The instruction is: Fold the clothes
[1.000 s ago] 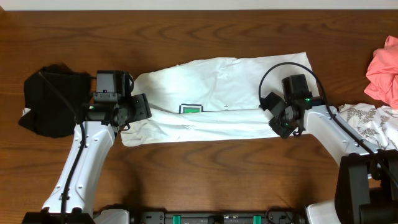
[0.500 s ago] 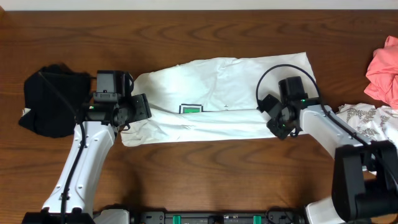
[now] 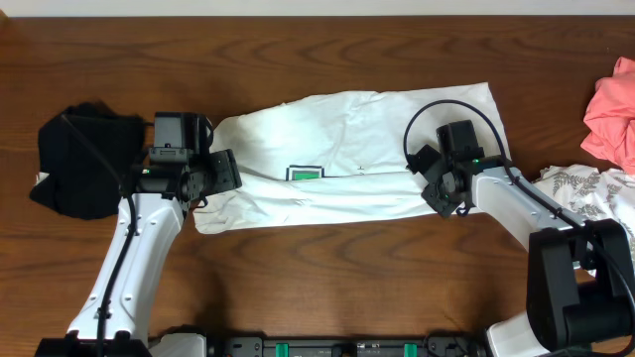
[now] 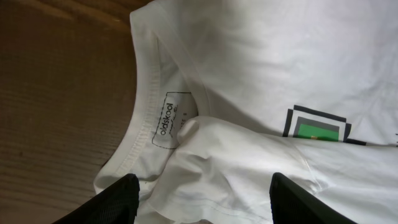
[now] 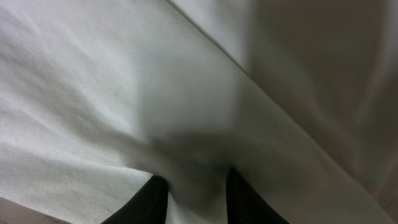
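The white T-shirt [image 3: 347, 139] lies folded lengthwise across the table, its green-and-black print [image 3: 305, 174] near the middle. My left gripper [image 3: 220, 171] hovers at the collar end. In the left wrist view it [image 4: 205, 196] stands open, its black fingers wide apart over a folded-over flap beside the neck label [image 4: 166, 118] and print [image 4: 317, 127]. My right gripper [image 3: 437, 185] sits on the shirt's right part near the front fold. In the right wrist view it [image 5: 196, 196] has its fingers [image 5: 152, 202] drawn close with a ridge of white cloth [image 5: 124, 93] bunched between them.
A black garment [image 3: 84, 164] is heaped at the left, just beyond the left arm. A pink garment [image 3: 613, 109] lies at the right edge, and a white leaf-patterned one [image 3: 595, 193] lies under the right arm. Bare wood [image 3: 327, 258] runs along the front.
My right gripper has slid a little left and back over the shirt, and its fingers have narrowed onto the cloth. The left arm and the shirt have not moved.
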`<state>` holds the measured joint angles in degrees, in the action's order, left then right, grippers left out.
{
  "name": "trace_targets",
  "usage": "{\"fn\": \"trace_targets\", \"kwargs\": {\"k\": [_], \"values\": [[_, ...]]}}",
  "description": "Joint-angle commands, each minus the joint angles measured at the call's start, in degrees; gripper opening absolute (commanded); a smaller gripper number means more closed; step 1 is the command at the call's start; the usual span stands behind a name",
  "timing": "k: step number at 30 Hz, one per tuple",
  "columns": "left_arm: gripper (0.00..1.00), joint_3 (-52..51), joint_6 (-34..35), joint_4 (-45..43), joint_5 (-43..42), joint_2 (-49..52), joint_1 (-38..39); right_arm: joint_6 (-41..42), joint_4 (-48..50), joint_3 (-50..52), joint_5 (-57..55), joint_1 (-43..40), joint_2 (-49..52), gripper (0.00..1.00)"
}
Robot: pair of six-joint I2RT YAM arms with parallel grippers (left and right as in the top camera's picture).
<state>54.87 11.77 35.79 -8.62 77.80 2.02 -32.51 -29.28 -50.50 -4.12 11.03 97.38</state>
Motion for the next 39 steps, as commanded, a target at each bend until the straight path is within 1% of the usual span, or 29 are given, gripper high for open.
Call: {"fn": "trace_targets", "kwargs": {"k": [1, 9, 12, 14, 17, 25, 27, 32, 39], "values": [[0.68, -0.26, -0.07, 0.17, -0.17, -0.22, -0.24, 1.18, -0.04, 0.42, -2.99, 0.39, 1.18, 0.31], [0.68, -0.26, -0.07, 0.17, -0.17, -0.22, -0.24, 1.18, -0.46, 0.35, -4.07, 0.42, 1.09, 0.3], [0.68, -0.26, -0.07, 0.17, -0.17, -0.22, -0.24, 1.18, -0.5, 0.24, -4.07, 0.42, 1.09, 0.24], [0.68, -0.26, -0.07, 0.17, -0.17, -0.22, -0.24, 1.18, -0.5, 0.24, -4.09, 0.42, 1.05, 0.22], [0.68, -0.26, -0.07, 0.15, -0.17, -0.2, -0.24, 1.18, -0.5, 0.24, -4.09, 0.42, 0.96, 0.15], [0.68, -0.26, -0.07, 0.15, -0.17, 0.35, -0.24, 1.18, -2.12, -1.16, -4.07, 0.42, -0.26, 0.14], [0.68, -0.26, -0.07, 0.15, -0.17, 0.55, -0.24, 1.2, -3.1, -2.1, -4.04, 0.42, -0.79, 0.12], [0.68, -0.26, -0.07, 0.17, -0.17, 0.66, -0.24, 3.28, -4.63, -4.87, -4.07, 0.42, -1.18, 0.02], [0.68, -0.26, -0.07, 0.2, -0.17, 0.66, -0.24, 7.23, -1.66, -7.28, -4.92, 0.42, -1.18, 0.02]]}}
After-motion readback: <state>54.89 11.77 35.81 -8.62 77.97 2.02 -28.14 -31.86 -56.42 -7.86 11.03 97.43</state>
